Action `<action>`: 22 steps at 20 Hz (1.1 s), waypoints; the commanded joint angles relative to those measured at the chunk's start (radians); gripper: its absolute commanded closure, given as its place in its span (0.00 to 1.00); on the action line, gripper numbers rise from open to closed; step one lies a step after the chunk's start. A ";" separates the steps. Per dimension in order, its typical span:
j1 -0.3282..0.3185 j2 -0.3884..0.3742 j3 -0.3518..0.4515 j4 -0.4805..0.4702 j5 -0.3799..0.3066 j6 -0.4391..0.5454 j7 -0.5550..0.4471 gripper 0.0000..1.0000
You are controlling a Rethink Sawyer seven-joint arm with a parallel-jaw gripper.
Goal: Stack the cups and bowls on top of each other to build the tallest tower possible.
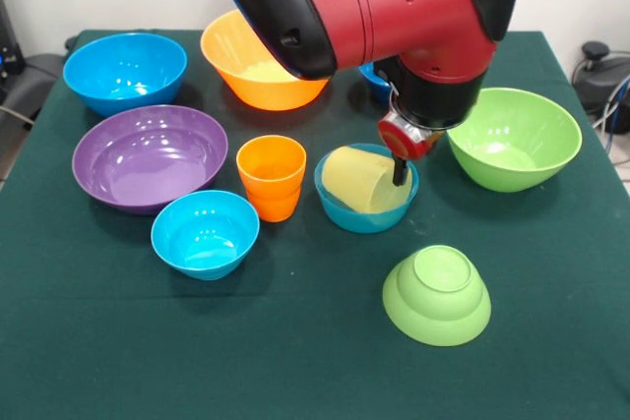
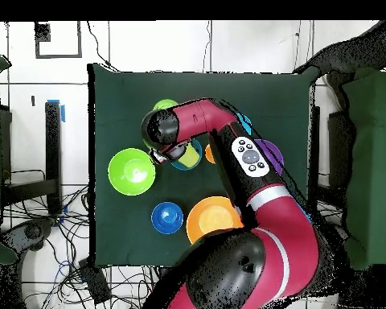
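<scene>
The pale yellow cup (image 1: pixel 359 180) lies on its side in a small light blue bowl (image 1: pixel 340 209). My gripper (image 1: pixel 399 166) hangs right at that cup's right end, seemingly touching it; its state is not readable. The orange cup (image 1: pixel 271 176) stands upright just left of that bowl. An upturned small lime green bowl (image 1: pixel 436 294) sits in front. Seen from overhead, the gripper (image 2: pixel 169 154) is over the light blue bowl (image 2: pixel 188 161), beside the large lime green bowl (image 2: pixel 132 171).
A large blue bowl (image 1: pixel 124 71), a large orange bowl (image 1: pixel 258 74) and a large purple bowl (image 1: pixel 148 156) stand to the left, with another small light blue bowl (image 1: pixel 205 233) in front. The large lime green bowl (image 1: pixel 514 137) is at right. A dark blue bowl (image 2: pixel 167 217) sits behind the arm.
</scene>
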 commanded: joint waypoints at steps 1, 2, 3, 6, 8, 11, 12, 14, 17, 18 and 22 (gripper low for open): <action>0.008 0.041 -0.009 0.003 -0.070 -0.057 -0.215 0.00; 0.010 0.054 -0.009 -0.006 -0.074 -0.064 -0.217 0.00; 0.012 0.065 -0.009 -0.015 -0.077 -0.067 -0.219 0.00; 0.018 0.083 -0.012 -0.031 -0.084 -0.067 -0.221 0.00; 0.028 0.101 -0.011 -0.053 -0.089 -0.062 -0.226 0.00; 0.033 0.108 -0.012 -0.063 -0.093 -0.060 -0.226 0.00; 0.031 0.108 -0.011 -0.060 -0.094 -0.064 -0.228 0.00; 0.029 0.112 -0.009 -0.059 -0.095 -0.070 -0.230 0.00; 0.027 0.115 -0.009 -0.060 -0.094 -0.065 -0.235 0.00; 0.027 0.115 -0.009 -0.060 -0.094 -0.063 -0.236 0.00; 0.028 0.111 -0.010 -0.061 -0.094 -0.060 -0.230 0.00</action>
